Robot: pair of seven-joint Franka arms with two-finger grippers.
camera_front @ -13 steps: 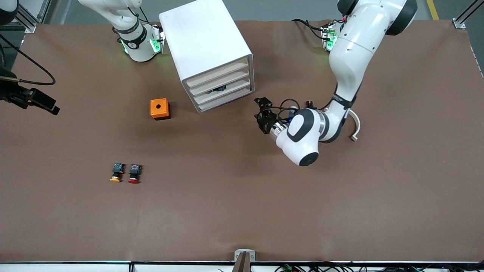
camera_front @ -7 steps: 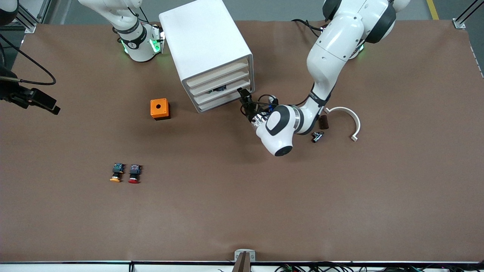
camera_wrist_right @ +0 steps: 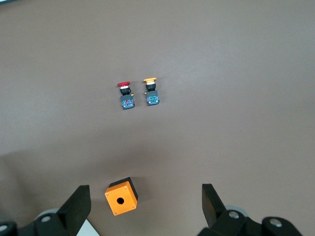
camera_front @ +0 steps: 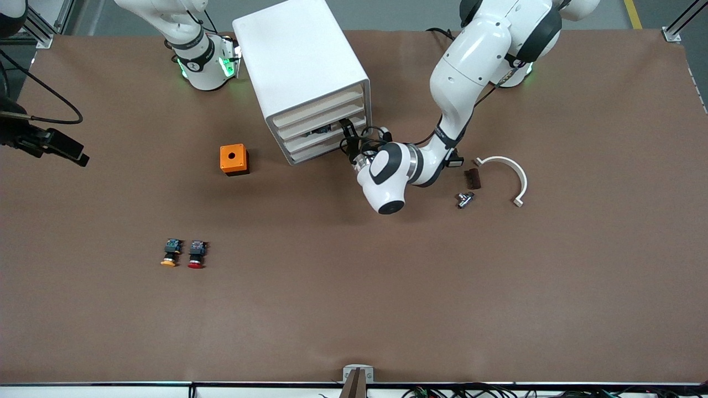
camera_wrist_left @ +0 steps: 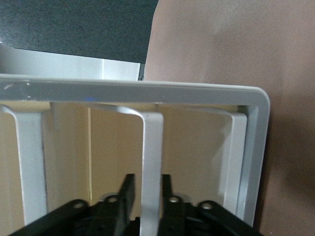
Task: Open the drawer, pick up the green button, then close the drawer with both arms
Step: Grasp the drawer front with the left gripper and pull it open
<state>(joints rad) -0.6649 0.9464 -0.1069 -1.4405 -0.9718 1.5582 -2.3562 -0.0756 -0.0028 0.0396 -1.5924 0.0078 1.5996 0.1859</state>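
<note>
The white cabinet [camera_front: 301,66] stands toward the robots' bases, its four stacked drawers facing the front camera. My left gripper [camera_front: 348,130] is at the front of the third drawer [camera_front: 310,139] from the top. In the left wrist view its fingers [camera_wrist_left: 127,189] straddle a white drawer front edge [camera_wrist_left: 151,147], slightly apart from it on both sides. A small dark thing [camera_front: 321,131] shows in the slot above that drawer. The green-capped button is hidden. My right gripper [camera_wrist_right: 145,204] is open wide and empty, high over the orange box.
An orange box [camera_front: 234,159] sits beside the cabinet toward the right arm's end. Orange-capped [camera_front: 171,252] and red-capped [camera_front: 196,254] buttons lie nearer the front camera. A white curved piece [camera_front: 520,172], a dark brown piece [camera_front: 472,178] and a small metal part [camera_front: 464,199] lie toward the left arm's end.
My left arm has swung toward the cabinet and its gripper has reached the drawer fronts. The small parts it covered now show. The right arm has not moved.
</note>
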